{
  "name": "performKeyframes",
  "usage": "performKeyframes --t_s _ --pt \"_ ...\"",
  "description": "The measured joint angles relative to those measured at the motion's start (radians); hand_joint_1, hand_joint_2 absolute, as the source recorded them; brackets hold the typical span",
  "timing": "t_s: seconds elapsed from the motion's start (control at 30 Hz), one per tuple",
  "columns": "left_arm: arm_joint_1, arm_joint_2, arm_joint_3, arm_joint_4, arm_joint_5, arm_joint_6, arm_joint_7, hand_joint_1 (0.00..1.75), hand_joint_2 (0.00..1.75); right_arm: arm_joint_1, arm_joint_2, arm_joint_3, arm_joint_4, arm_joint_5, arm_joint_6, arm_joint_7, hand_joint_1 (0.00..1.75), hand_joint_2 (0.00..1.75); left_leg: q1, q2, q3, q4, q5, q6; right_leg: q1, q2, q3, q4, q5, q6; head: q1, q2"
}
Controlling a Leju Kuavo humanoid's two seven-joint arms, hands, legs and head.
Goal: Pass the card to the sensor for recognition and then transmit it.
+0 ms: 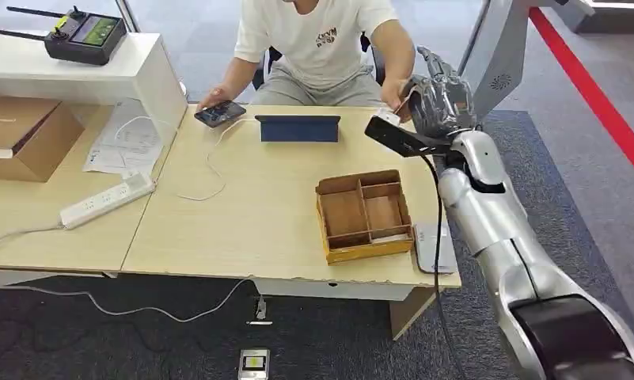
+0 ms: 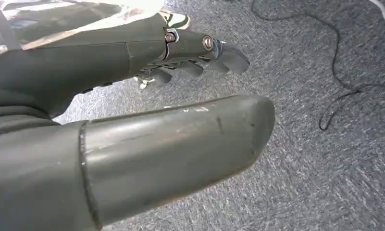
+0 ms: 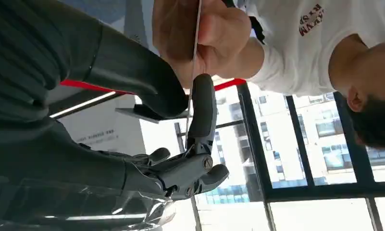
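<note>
Right wrist view puts you at the handover itself: your right hand (image 3: 180, 120) pinches the card (image 3: 195, 57) between its thumb and one raised finger, and the card shows edge-on as a thin line whose long axis runs straight out from the fingers into the person's hand (image 3: 204, 38), which grips its far end. So the card is held from both ends, and the coming move turns on that line: I judge the release should let it slide away along its own length toward the person rather than sideways. From the head view, your right hand (image 1: 440, 99) is raised past the far right corner of the worktop (image 1: 242, 222), touching the seated person's hand there, while the wooden divided tray (image 1: 365, 215) and the flat grey pad (image 1: 434, 247) beside it lie back near your edge. Your left hand (image 2: 190, 53) hangs over the carpet, fingers apart, grasping nothing, so the right is the only one placed for this.
</note>
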Motion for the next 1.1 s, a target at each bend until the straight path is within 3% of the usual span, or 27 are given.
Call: performKeyframes --t_s 0.23,0.27,0.3,0.33,0.6,0.93,1.0,1.1 --pt "0.001 0.008 -0.002 0.000 0.006 -0.011 0.007 0.00 0.00 -0.038 0.037 0.021 0.103 0.012 0.013 0.005 1.69 1.75 0.000 0.000 0.000 0.000 0.000 0.000 0.000 0.000 0.000 0.000 0.000 0.000 0.000 0.000" --pt "0.001 0.009 -0.002 0.000 0.006 -0.012 0.007 0.00 0.00 -0.041 0.042 0.022 0.115 0.013 0.013 0.005 1.47 1.75 0.000 0.000 0.000 0.000 0.000 0.000 0.000 0.000 0.000 0.000 0.000 0.000 0.000 0.000" --pt "0.002 0.010 -0.003 0.000 0.006 -0.012 0.007 0.00 0.00 -0.043 0.045 0.022 0.125 0.013 0.011 0.004 0.30 1.75 0.000 0.000 0.000 0.000 0.000 0.000 0.000 0.000 0.000 0.000 0.000 0.000 0.000 0.000" --pt "0.002 0.011 -0.003 0.000 0.007 -0.012 0.007 0.00 0.00 -0.046 0.050 0.023 0.136 0.012 0.008 0.002 0.00 1.75 0.000 0.000 0.000 0.000 0.000 0.000 0.000 0.000 0.000 0.000 0.000 0.000 0.000 0.000" --pt "0.003 0.011 -0.003 0.000 0.008 -0.012 0.010 0.00 0.00 -0.063 0.068 0.032 0.176 0.003 -0.065 -0.027 0.00 1.75 0.000 0.000 0.000 0.000 0.000 0.000 0.000 0.000 0.000 0.000 0.000 0.000 0.000 0.000" --pt "0.004 0.011 -0.003 0.000 0.023 -0.008 0.016 0.00 0.00 -0.122 0.056 0.055 0.184 0.066 -0.313 -0.131 0.00 1.75 0.000 0.000 0.001 0.001 0.000 0.000 0.000 0.000 0.000 0.000 0.000 0.000 0.000 0.000" --pt "0.005 0.011 -0.003 0.000 0.027 -0.006 0.017 0.00 0.00 -0.139 0.040 0.058 0.162 0.119 -0.358 -0.147 0.00 1.75 0.000 0.000 0.001 0.001 0.000 0.000 0.000 0.000 0.000 0.000 0.000 0.000 0.000 0.000" --pt "0.007 0.011 -0.003 0.000 0.034 0.001 0.021 0.00 0.00 -0.150 0.001 0.047 0.091 0.246 -0.369 -0.193 0.00 1.75 0.000 0.000 0.001 0.002 0.000 0.000 0.000 0.000 0.000 0.000 0.000 0.000 0.000 0.000"
